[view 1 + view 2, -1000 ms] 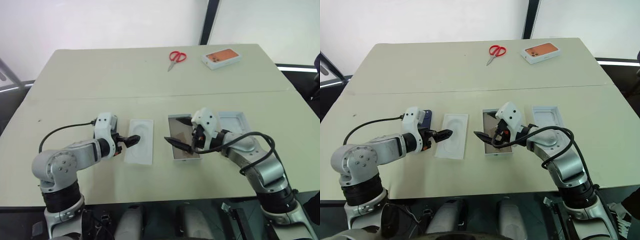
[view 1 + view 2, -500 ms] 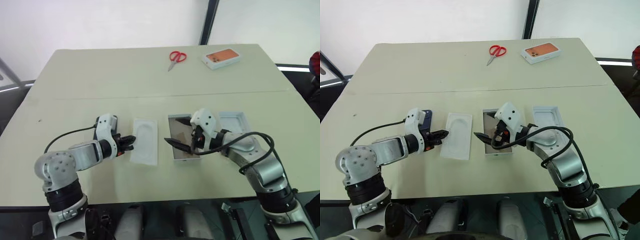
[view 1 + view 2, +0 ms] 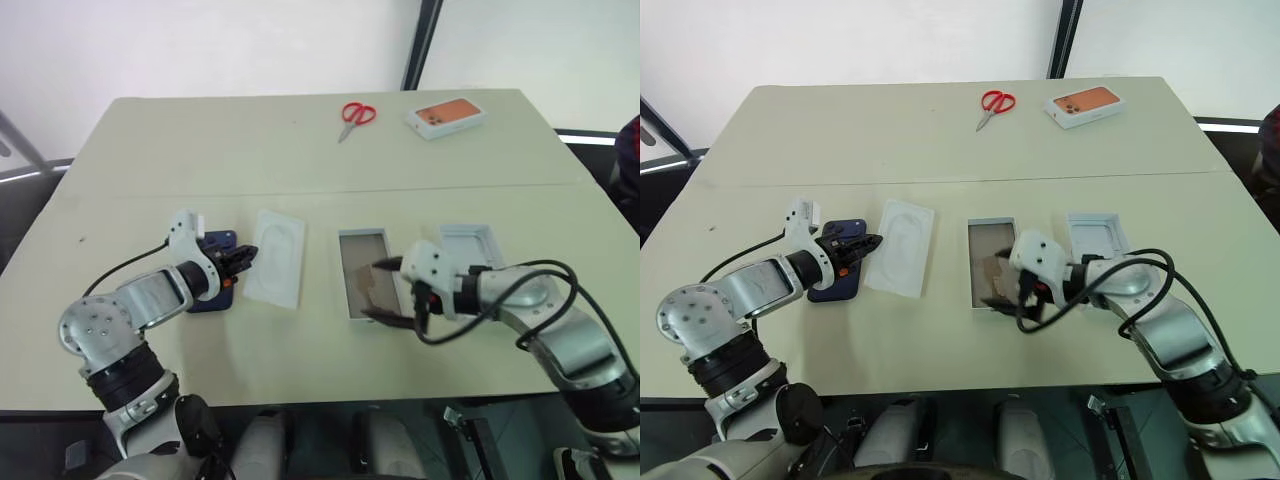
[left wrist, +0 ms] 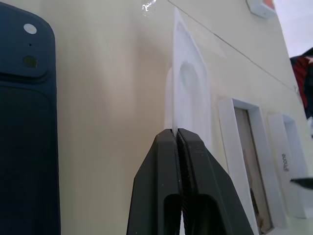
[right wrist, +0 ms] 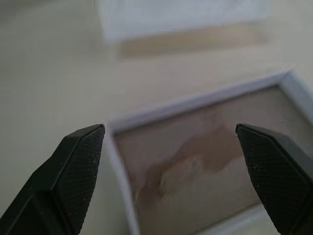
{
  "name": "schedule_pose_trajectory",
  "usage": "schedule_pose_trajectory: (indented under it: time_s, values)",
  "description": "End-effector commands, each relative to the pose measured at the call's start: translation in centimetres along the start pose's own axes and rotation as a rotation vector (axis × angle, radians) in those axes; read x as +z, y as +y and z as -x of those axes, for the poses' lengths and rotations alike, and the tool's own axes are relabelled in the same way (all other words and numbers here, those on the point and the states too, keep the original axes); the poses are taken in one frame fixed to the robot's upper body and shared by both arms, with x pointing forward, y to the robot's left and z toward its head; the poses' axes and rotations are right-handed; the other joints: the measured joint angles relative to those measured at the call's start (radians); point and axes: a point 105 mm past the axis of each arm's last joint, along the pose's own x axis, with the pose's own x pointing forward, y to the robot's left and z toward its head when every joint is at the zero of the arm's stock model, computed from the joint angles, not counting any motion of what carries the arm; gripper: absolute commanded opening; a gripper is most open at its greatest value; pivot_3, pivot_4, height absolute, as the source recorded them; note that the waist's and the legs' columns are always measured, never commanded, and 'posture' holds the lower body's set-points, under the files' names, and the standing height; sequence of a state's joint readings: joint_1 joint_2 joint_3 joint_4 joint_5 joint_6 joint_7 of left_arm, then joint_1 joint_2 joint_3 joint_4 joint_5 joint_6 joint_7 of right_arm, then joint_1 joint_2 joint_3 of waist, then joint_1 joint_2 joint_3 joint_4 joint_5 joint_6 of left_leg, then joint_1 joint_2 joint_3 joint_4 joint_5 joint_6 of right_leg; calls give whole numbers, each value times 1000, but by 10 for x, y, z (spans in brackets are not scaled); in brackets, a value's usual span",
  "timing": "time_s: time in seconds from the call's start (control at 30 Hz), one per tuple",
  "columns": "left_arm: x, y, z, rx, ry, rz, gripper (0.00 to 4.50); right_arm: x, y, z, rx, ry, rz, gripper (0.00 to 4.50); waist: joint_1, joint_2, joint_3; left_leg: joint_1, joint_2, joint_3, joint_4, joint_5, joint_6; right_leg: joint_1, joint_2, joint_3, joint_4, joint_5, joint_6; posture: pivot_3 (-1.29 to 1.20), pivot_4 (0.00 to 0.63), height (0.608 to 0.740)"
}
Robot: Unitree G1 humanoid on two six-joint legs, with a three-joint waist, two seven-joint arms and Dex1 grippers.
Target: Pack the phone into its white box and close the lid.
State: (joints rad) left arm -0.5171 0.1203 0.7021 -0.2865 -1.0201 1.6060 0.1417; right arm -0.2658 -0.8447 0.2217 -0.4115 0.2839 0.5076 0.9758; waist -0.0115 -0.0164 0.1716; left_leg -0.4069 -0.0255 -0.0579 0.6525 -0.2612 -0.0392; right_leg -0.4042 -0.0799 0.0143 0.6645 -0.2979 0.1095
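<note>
Phone point(image 3: 836, 272) lying on counter point(image 3: 940, 140) beside left gripper point(image 3: 868, 243), pinched shut on white insert point(image 3: 902, 261). White box point(image 3: 992, 263) empty under wide-open right gripper point(image 3: 1006, 289). Lid point(image 3: 1095, 238) off; packing, closing remain.

- We see the phone point(image 4: 24, 122): smooth dark blue back, slight sheen.
- The white box point(image 3: 366, 274): matt cardboard, brownish stained floor.
- The lid point(image 3: 468, 246): matt white cardboard.
- The white insert point(image 3: 275, 257): smooth, thin moulded sheet, looks like pulp or plastic.
- The left gripper point(image 4: 179, 142) fingers: smooth black plastic.
- The right gripper point(image 5: 171, 171) pads: black, cross-hatched texture.
- The table point(image 3: 250, 140): matt beige top.
</note>
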Motion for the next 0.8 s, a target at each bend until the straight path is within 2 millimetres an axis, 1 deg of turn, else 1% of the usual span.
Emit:
schedule_pose_trajectory:
  time_s: [0.03, 0.1, 0.2, 0.3, 0.33, 0.43, 0.5, 0.6, 0.63, 0.7, 0.8]
  values:
    - [4, -11, 0, -45, -8, -24, 10, 4, 9, -3, 45, 1, 89, 4255, -2, 0, 0, 0, 0, 0, 0, 0, 0, 0, 0, 0, 0, 0, 0, 0, 150, 740]
    - [4, -12, -1, -46, -5, -21, 0, 0, 10, -6, 51, 15, 106, 3646, -1, 0, 0, 0, 1, 0, 0, 0, 0, 0, 1, 0, 0, 0, 0, 0, 150, 740]
    - [5, -14, -1, -55, -7, -20, 0, -8, 9, -12, 48, 53, 151, 2104, 1, -1, 0, 0, 0, 0, 0, 1, -2, 0, 0, 0, 0, 0, 0, 0, 150, 740]
    - [12, -17, 1, -82, -45, -1, 0, -7, 8, -17, 46, 50, 175, 510, 3, -1, 0, 0, 0, 0, 0, 2, -3, 0, 0, 0, 0, 0, 0, 0, 150, 740]
    - [16, -17, 2, -88, -59, 9, 0, -6, 9, -18, 54, 50, 187, 40, 3, -1, 0, 0, 0, 0, 0, 2, -4, 0, 0, 0, 0, 0, 0, 0, 150, 740]
    - [26, -18, 5, -104, -107, 34, 0, -1, 14, -25, 80, 34, 212, 40, 2, -1, 0, 0, 0, 0, 0, 2, -4, 0, 0, 0, 0, 0, 0, 0, 150, 740]
    - [34, -19, 7, -112, -134, 40, 0, 7, 16, -33, 92, 6, 217, 40, 1, -1, 0, 0, 0, 0, 0, 2, -5, 0, 0, 0, 0, 0, 0, 0, 150, 740]
    - [44, -23, 11, -132, -165, 38, 0, 19, 11, -47, 59, -27, 231, 40, -1, -1, 0, 0, 0, 0, 0, 3, -6, 0, 0, 0, 0, 0, 0, 0, 150, 740]
    - [47, -25, 11, -145, -172, 39, 0, 25, 9, -54, 50, -43, 236, 40, -2, -1, 0, 0, 1, 0, 0, 3, -6, -1, 1, 0, 0, 0, 0, 0, 150, 740]
    - [48, -29, 10, -154, -167, 41, 0, 33, 9, -67, 57, -62, 232, 40, 0, -1, 0, 0, 1, -1, 0, 4, -7, -1, 1, 0, 0, 0, 0, 0, 150, 740]
    - [45, -31, 6, -152, -145, 34, 0, 35, 8, -79, 64, -41, 256, 40, 4, -2, 0, 0, 0, -1, 0, 4, -7, -1, 0, 0, 0, 0, 0, 0, 150, 740]
